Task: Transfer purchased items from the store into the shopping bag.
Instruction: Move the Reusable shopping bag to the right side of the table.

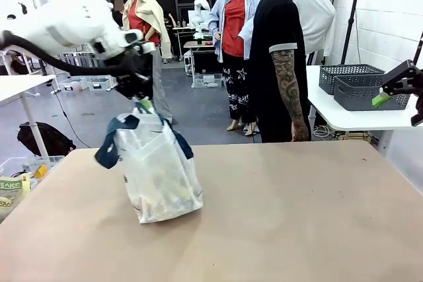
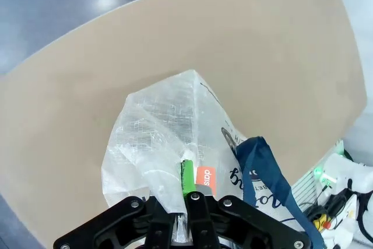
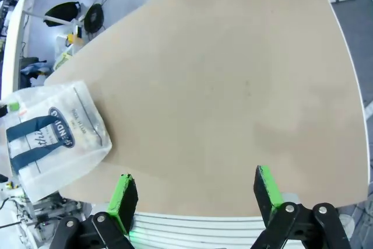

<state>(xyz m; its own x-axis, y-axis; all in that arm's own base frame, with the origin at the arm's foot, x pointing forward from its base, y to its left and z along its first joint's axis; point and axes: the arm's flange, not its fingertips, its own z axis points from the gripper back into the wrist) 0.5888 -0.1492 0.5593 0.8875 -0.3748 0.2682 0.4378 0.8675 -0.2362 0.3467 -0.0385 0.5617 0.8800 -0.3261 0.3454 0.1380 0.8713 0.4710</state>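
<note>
The shopping bag (image 1: 160, 175) stands left of the table's middle, whitish and translucent, with navy handles (image 1: 114, 142) drooping over its sides. My left gripper (image 1: 143, 102) hangs right above it, shut on the bag's upper rim. In the left wrist view the left gripper (image 2: 187, 174) pinches the plastic of the bag (image 2: 163, 138) beside a small orange-red label (image 2: 205, 179). Purchased items show at most as faint shapes through the plastic. My right gripper (image 1: 396, 100) hovers open at the far right, its green pads (image 3: 124, 193) wide apart above the table edge. Two dark grey lattice baskets (image 1: 367, 92) stand behind it.
A person in a black T-shirt (image 1: 283, 57) stands at the far side, arms down. The baskets rest on a white side table (image 1: 344, 118) at the back right. The tan table (image 1: 297, 216) stretches bare to the right of the bag. A clear bin (image 1: 16, 176) sits on the floor at left.
</note>
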